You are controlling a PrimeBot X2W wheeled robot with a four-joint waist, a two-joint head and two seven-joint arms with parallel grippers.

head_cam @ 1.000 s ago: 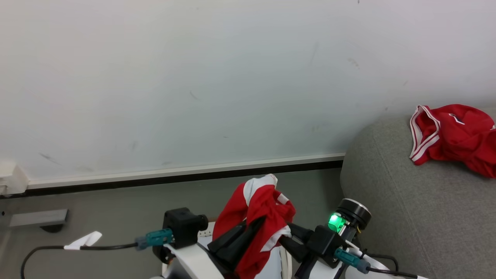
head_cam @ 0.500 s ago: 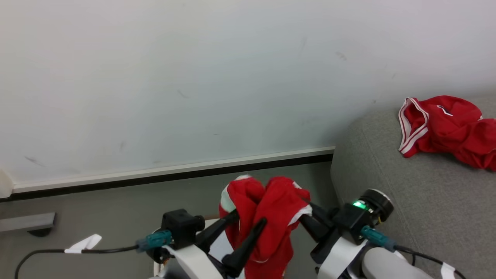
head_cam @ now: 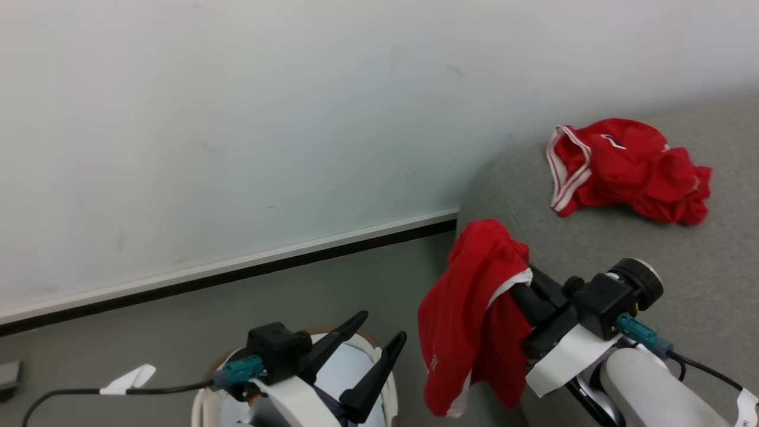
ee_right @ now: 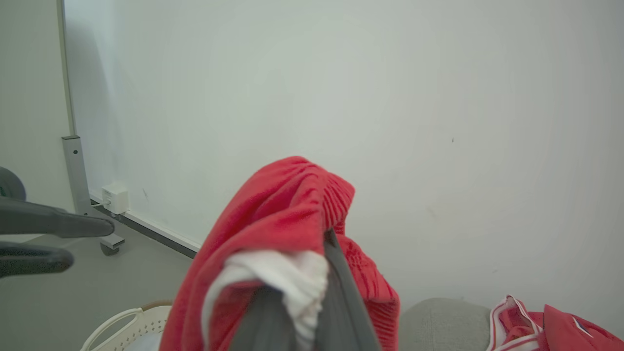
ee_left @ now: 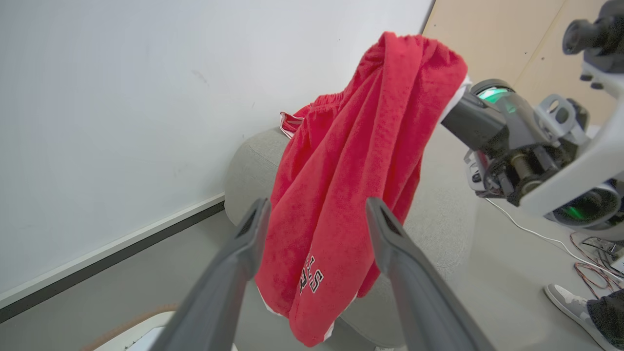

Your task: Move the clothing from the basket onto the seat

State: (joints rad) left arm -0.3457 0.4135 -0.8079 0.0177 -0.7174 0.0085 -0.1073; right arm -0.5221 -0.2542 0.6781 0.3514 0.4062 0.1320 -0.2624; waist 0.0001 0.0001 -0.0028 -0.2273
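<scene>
Your right tool [head_cam: 525,287] pinched red clothing [head_cam: 468,314] beside seat [head_cam: 593,237]; left tool [head_cam: 382,325] spread wide, empty. You likely needed carry over seat before dropping.

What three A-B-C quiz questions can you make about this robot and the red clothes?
1. Where does the crumpled red garment lie? A) on a shelf B) on a table C) on the grey seat
2. How many red garments show in the head view? A) one B) two C) four
3. What is the right hand doing? A) gripping the hanging red garment B) open and empty C) holding a bottle
Answers: 1 C, it rests on the cushion. 2 B, one lies, one hangs. 3 A, it clamps the cloth's white trim.
</scene>
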